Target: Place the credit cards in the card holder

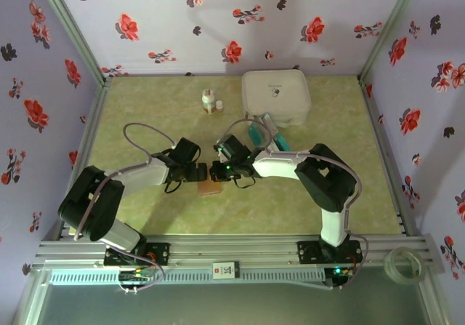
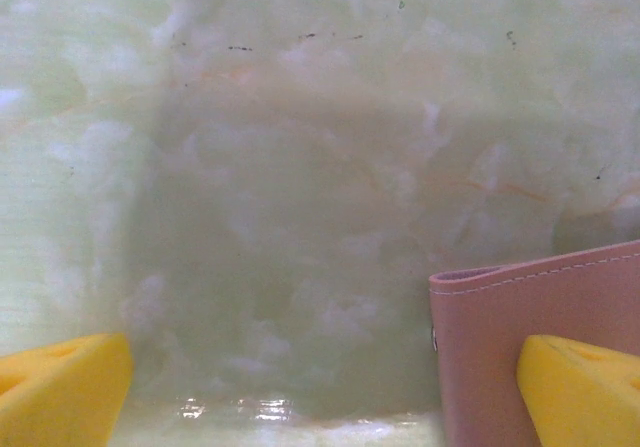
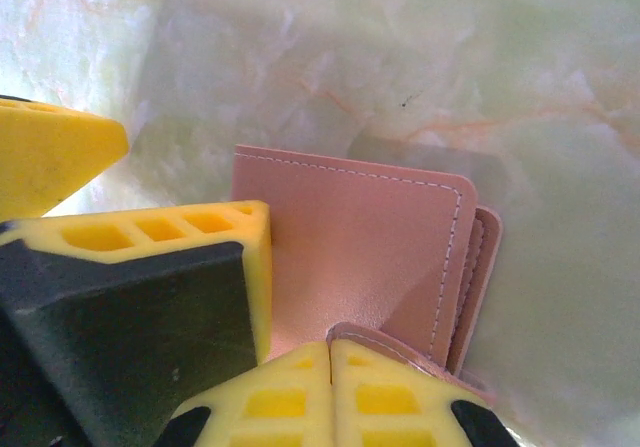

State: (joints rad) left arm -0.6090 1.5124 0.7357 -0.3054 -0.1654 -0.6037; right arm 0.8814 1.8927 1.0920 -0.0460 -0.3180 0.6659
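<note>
The card holder (image 1: 209, 187) lies on the green marbled table (image 1: 145, 121) between the two arms. It is tan-pink, stitched along the edge and not yet spread open. The credit cards (image 1: 263, 132) sit well apart from it, in a teal cluster just beside the white box (image 1: 276, 96), so none is loaded yet.

The right gripper (image 3: 331, 352) has its yellow pads pressed together. A lip of the holder's cover curls up right at their tips, so it looks to be pinching that flap. The left gripper (image 2: 320, 397) is spread wide. One of its fingers (image 2: 575, 387) sits over the holder's corner and the other hangs over bare table, gripping nothing.

The main risk is the pinch itself. Only a thin edge of leather appears caught (the seam between the pads hides how much), and a lift or pull could let it slip free so the cover flops shut.

If the left finger is not bearing down on the lower leaf, the whole holder is likely to rise or slide with the right gripper rather than open.

The two grippers are also crowded. In the right wrist view the left arm's finger (image 3: 140, 237) is almost against the right pads, so a small sideways move could knock them together and shove the holder across the smooth table.
</note>
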